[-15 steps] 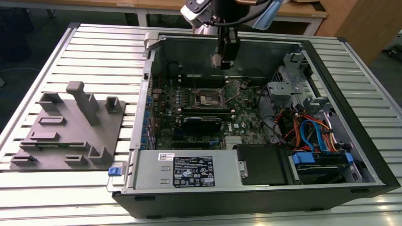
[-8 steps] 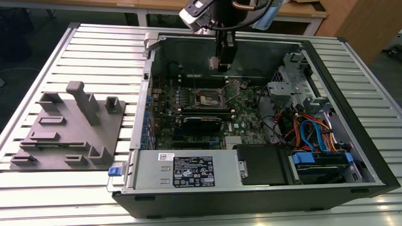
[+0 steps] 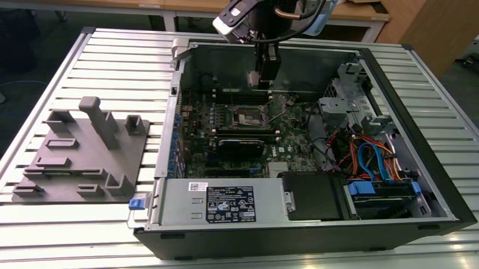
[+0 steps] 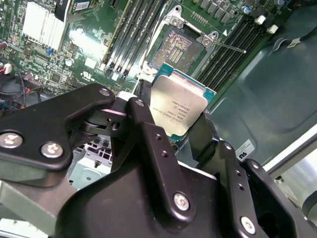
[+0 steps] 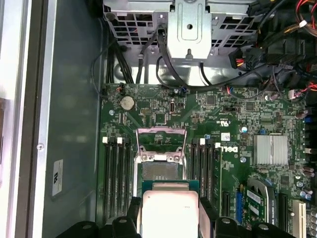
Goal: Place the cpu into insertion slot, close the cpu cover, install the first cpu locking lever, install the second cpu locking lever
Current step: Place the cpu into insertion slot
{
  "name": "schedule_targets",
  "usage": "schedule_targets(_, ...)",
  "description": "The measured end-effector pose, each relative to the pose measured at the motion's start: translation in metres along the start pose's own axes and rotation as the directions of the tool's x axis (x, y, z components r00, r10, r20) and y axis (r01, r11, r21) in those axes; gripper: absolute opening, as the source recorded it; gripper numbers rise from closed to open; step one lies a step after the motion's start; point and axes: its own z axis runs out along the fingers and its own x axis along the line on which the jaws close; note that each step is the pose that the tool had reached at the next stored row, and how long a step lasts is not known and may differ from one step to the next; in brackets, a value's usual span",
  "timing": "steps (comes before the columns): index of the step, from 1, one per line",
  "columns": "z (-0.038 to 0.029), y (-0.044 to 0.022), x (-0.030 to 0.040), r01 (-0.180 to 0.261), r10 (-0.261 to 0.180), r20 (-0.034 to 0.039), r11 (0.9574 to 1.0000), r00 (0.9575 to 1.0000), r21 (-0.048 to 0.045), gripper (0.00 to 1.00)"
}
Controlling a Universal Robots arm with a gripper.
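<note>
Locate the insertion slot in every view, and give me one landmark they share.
Exterior view: the insertion slot, mid-motherboard, its dark centre showing.
Second wrist view: the insertion slot lies open just beyond the cpu.
First wrist view: it lies between the raised cpu cover and the cpu.
Shared landmark: the black memory slots flanking it on two sides.

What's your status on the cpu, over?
The gripper shut on the cpu, short of the insertion slot. Slot bare, cpu cover raised. Nothing seen in the way.
</note>
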Motion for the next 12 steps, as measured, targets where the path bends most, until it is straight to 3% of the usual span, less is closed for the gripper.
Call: schedule_targets(12, 0.0005, 0.0, 0.0, 0.0, 0.0, -0.0003, 1.0, 1.0, -0.0002, 0.54)
